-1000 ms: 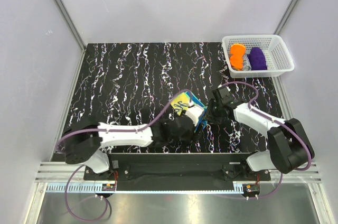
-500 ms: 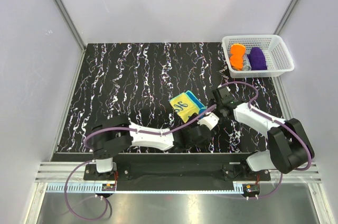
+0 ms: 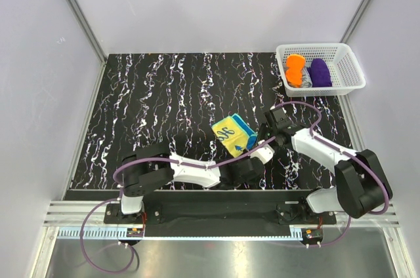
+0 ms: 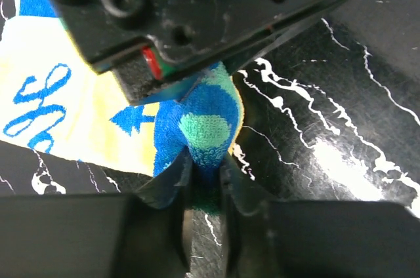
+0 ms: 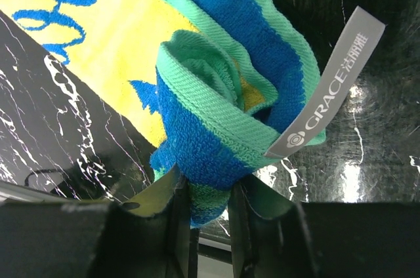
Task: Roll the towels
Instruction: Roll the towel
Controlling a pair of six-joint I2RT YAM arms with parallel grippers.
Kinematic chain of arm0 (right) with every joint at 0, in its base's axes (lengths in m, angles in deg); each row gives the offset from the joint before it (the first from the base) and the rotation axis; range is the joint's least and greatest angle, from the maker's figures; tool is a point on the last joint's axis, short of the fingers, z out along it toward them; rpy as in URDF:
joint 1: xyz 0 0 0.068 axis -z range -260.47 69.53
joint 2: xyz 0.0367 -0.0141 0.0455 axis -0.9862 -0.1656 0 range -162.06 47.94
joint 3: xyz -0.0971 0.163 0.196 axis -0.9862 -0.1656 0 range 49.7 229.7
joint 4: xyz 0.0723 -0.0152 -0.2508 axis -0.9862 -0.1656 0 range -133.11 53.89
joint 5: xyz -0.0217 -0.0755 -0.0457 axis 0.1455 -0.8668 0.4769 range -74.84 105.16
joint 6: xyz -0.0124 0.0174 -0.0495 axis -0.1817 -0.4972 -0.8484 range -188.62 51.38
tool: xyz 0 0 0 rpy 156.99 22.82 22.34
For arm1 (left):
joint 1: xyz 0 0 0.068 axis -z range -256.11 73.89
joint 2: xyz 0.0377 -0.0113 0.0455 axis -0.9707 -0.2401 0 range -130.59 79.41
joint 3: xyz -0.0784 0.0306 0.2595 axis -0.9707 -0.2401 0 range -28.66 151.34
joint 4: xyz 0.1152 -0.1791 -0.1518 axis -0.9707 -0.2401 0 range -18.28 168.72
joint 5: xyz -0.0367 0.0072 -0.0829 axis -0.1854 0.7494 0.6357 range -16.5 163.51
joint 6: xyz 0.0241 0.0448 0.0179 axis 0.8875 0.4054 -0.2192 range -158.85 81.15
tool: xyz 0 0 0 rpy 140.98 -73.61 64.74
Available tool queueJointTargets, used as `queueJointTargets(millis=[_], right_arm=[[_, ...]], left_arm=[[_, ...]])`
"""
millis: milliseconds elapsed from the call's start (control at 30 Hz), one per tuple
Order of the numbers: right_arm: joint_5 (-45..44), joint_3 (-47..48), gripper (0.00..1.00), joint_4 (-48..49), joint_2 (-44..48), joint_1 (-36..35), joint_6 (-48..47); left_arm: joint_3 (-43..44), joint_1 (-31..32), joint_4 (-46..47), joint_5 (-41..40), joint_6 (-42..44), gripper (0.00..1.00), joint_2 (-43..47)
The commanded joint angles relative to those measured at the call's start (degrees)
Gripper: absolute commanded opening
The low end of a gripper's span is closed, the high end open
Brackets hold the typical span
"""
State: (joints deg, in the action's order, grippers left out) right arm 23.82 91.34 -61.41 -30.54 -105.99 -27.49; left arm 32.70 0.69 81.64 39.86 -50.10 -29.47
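The teal-green, blue and yellow towel [image 3: 232,132] lies near the middle of the table, partly rolled at its right end. In the left wrist view my left gripper [image 4: 205,172] is shut on a blue-green fold of this towel [image 4: 205,130]. My right gripper [image 5: 209,189] is shut on the rolled end of the towel [image 5: 216,127], where a grey label [image 5: 331,88] sticks out. From above, the left gripper [image 3: 252,150] and the right gripper [image 3: 261,138] meet at the towel's right edge. The orange towel [image 3: 294,70] lies bundled in the basket.
A white lattice basket [image 3: 348,86] stands at the far right corner and also holds a purple bundle [image 3: 319,73]. The black marbled table top [image 3: 157,107] spreads to the left. Grey walls close in both sides and the back.
My left arm has swung right along the near edge, and its gripper has opened and then shut on the towel's fold. The towel has stayed in about the same place. The right gripper has kept its hold.
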Motion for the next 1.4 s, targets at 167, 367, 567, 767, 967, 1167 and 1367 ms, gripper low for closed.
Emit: queueJointTargets(millis=[167, 367, 567, 767, 967, 1167, 1367], right_arm=[[1.2, 0.7, 0.45, -4.3, 4.0, -0.8, -0.9], [-11.0, 7.5, 0.9, -12.7, 7.0, -0.7, -1.1], [-18.4, 10.4, 0.98, -17.0, 8.0, 6.0, -0.9], [-20.2, 9.6, 0.99, -16.7, 14.5, 11.0, 0.7], [-13.4, 3.7, 0.98, -10.4, 25.3, 11.1, 2.0], [8.1, -10.2, 0.89, 3.9, 34.3, 11.0, 6.2], [15.0, -18.5, 0.87, 9.9, 35.9, 11.0, 8.4]], left_arm=[[-0.2, -0.8, 2.4, 5.7, 2.3, 0.07, 0.9], [2.0, -1.5, -4.8, 11.7, 1.0, 0.06, 2.3], [0.5, -2.0, -7.9, 16.9, -0.2, 0.06, 4.6], [-1.8, -5.3, -7.4, 27.7, -2.4, 0.06, 7.7], [-1.9, -12.8, -5.4, 42.8, -6.3, 0.06, 6.8], [-1.9, -20.4, -0.5, 57.5, -11.9, 0.05, 3.9], [-1.5, -25.7, 6.1, 70.3, -20.1, 0.05, -0.1]])
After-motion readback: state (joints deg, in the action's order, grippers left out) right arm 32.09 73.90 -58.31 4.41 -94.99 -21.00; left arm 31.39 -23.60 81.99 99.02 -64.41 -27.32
